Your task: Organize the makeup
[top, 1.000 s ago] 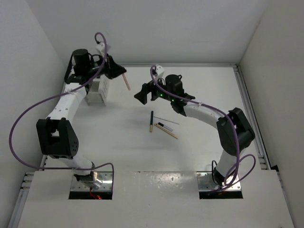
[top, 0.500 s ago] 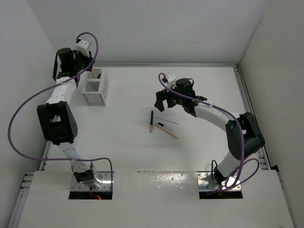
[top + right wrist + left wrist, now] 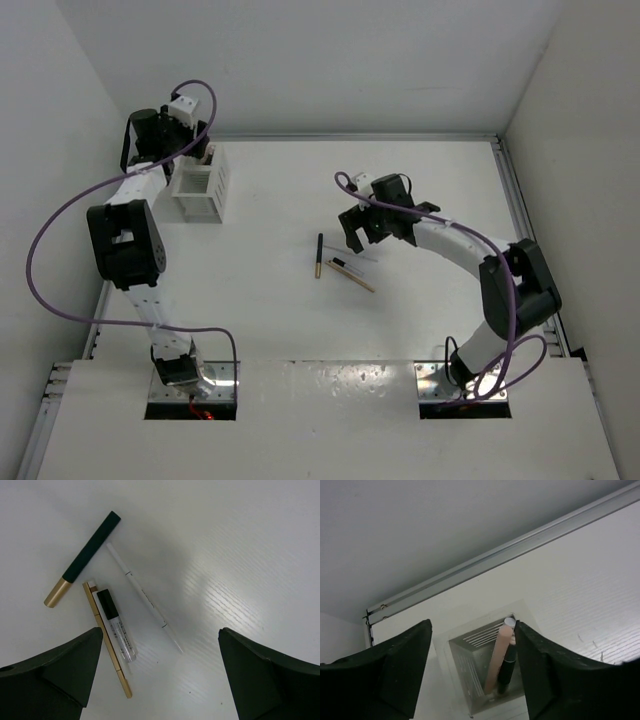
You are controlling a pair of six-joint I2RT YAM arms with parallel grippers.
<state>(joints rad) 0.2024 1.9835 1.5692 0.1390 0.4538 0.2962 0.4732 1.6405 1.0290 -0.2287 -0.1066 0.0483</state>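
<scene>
Pink stick point(image 3: 497, 655) leans in the slotted rack point(image 3: 462, 672) under spread left fingers point(image 3: 395, 675); right fingers point(image 3: 260, 675) gape above the black-gold stick point(image 3: 87, 557).

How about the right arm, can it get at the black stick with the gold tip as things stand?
Probably yes. The right hand hangs open close by the black stick with the gold tip, which lies flat with nothing over it.

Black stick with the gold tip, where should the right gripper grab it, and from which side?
Probably across the middle of the black stick with the gold tip, coming straight down from above: it lies flat on the white table, and its ends sit close to the thin white stick and tan pencil.
</scene>
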